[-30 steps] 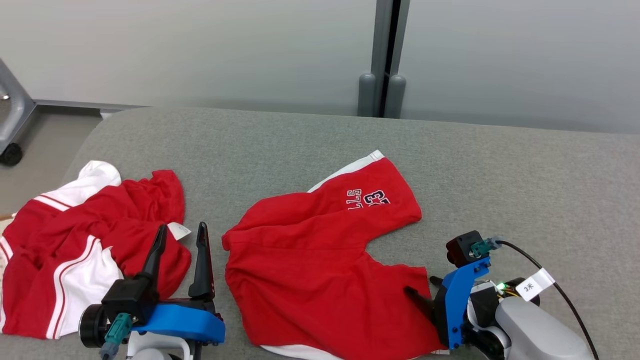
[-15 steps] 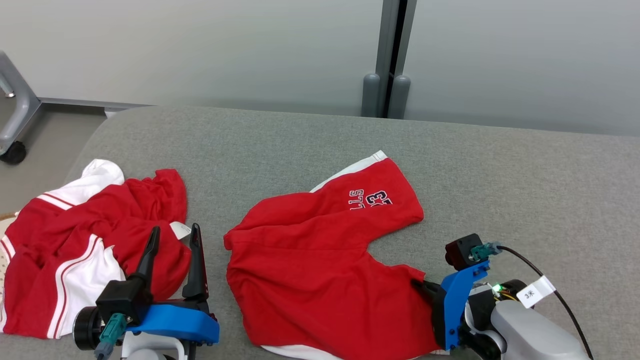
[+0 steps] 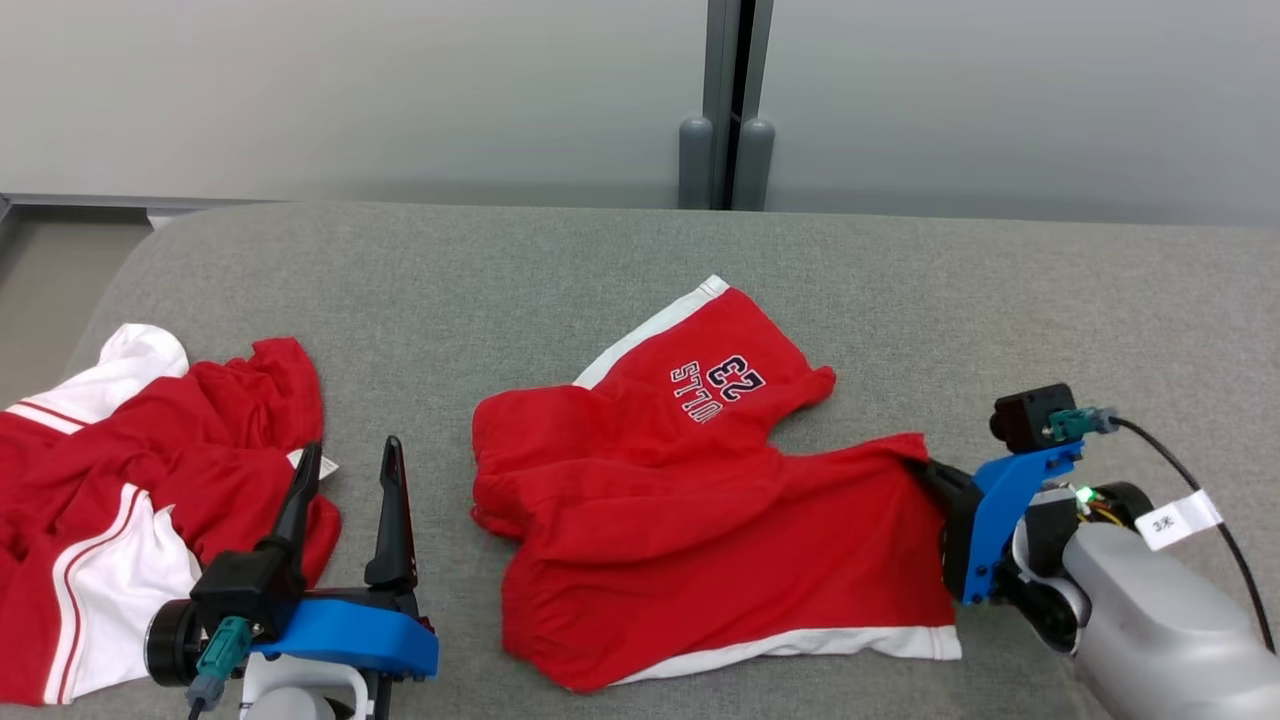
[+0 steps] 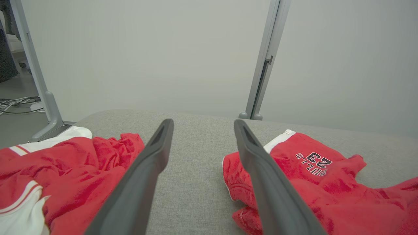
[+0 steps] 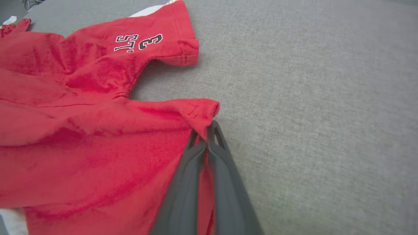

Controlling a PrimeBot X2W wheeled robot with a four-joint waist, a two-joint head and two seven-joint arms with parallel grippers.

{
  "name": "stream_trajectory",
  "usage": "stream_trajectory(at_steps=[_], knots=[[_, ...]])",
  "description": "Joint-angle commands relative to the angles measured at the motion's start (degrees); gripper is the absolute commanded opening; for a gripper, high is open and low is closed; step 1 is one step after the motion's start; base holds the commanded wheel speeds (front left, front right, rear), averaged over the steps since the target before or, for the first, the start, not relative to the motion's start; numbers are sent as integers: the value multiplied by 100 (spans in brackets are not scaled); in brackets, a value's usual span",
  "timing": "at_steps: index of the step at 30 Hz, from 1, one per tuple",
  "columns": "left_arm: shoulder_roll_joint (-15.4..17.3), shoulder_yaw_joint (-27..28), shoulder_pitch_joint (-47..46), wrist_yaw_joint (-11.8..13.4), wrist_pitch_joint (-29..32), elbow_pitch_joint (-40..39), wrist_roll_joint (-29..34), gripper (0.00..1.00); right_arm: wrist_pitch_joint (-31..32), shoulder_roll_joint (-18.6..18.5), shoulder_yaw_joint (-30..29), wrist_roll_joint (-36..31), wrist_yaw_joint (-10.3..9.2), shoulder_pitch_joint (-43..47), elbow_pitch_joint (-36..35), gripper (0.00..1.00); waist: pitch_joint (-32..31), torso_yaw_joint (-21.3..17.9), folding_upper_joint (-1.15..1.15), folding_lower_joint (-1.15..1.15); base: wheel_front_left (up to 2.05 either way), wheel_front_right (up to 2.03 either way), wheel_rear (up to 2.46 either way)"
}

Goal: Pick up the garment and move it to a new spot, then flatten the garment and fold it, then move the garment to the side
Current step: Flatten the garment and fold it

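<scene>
The red garment (image 3: pixel 720 520) is soft matt knit cloth; the grey surface (image 3: pixel 520 260) beneath is coarse woven fabric; the left gripper (image 3: pixel 352 447) has smooth matt dark plastic fingers

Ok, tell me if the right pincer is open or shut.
Shut on the red shorts: in the right wrist view the right pincer has both fingers pressed together, a leg hem pinched between them.

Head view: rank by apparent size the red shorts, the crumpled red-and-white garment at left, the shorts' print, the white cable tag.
1. red shorts
2. crumpled garment, cropped by the frame edge, so this order is unsure
3. print
4. white cable tag
</scene>
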Motion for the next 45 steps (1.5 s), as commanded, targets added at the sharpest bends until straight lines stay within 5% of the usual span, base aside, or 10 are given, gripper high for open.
stream_trajectory(at_steps=[1, 12, 13, 14, 26, 32, 45], knots=[[8, 23, -87, -5, -16, -5, 41, 100, -20, -50, -11, 37, 1, -101, 31, 0, 38, 19, 0, 0, 0, 0, 0], [-7, 69, -234, -54, -17, 60, 109, 100, -254, -274, -139, 291, 1, -490, 584, 0, 255, 68, 0, 0, 0, 0, 0], [-9, 71, -227, -47, -16, 75, 114, 100, -296, -246, -138, 287, 1, -493, 644, 39, 234, 55, 0, 0, 0, 0, 0], [-10, 83, -223, -49, -17, 94, 117, 100, -371, -206, -136, 277, 1, -504, 708, 100, 199, 30, 0, 0, 0, 0, 0], [-11, 263, 58, -19, -16, 9, 244, 100, -1598, 62, -264, -117, 1, -432, 713, 100, -394, -533, 0, 0, 0, 0, 0], [-40, 330, 224, -42, -16, 41, 171, 100, -1615, -120, -1541, -1187, 1, 333, -831, 100, -606, -846, 0, 0, 0, 0, 0], [-59, 556, 386, 1, -16, -286, 205, 100, -1617, 549, -3384, -2728, 1, 2626, -3102, 100, -629, -1143, 0, 0, 0, 0, 0]])
